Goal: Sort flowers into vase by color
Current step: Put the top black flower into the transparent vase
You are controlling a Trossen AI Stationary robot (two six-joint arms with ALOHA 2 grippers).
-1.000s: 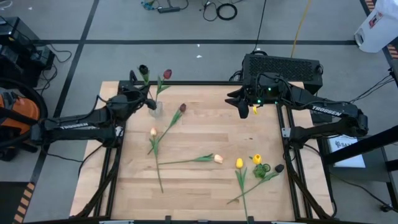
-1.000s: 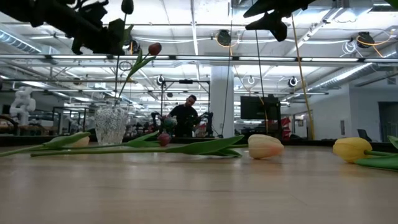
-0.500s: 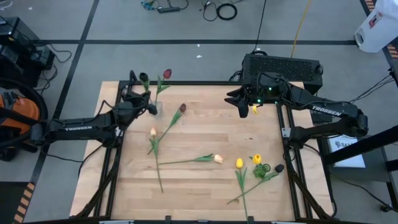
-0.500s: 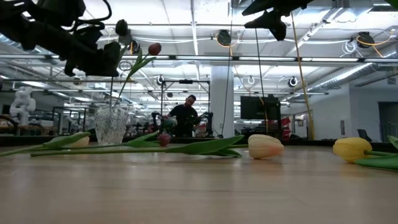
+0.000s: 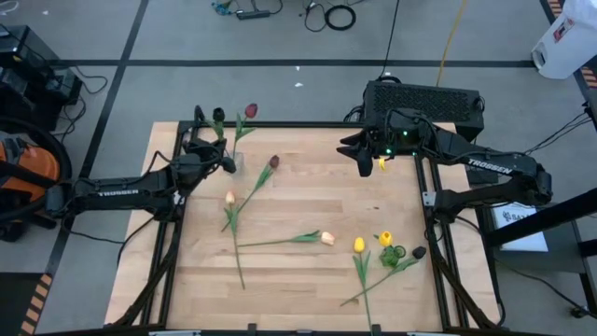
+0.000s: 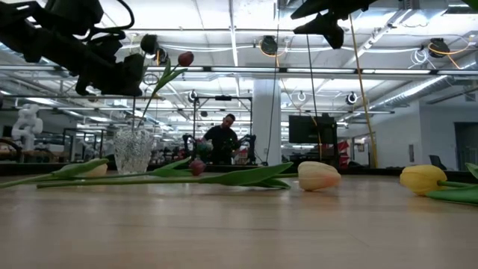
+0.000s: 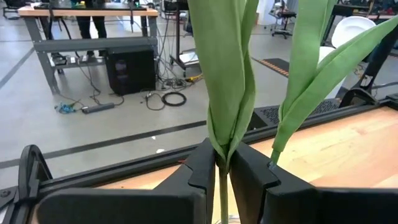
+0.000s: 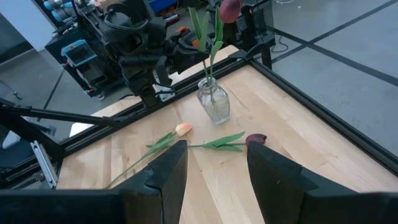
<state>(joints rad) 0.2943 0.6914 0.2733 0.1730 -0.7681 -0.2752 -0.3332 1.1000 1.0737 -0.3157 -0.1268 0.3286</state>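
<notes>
A clear glass vase (image 8: 214, 103) at the table's upper left holds a dark red tulip (image 5: 250, 111) and a near-black tulip (image 5: 216, 116), stems upright. The left gripper (image 7: 222, 163) is letting go of the near-black tulip's stem just above the vase. The right gripper (image 8: 214, 163) hovers at upper right, fingers partly open.
</notes>
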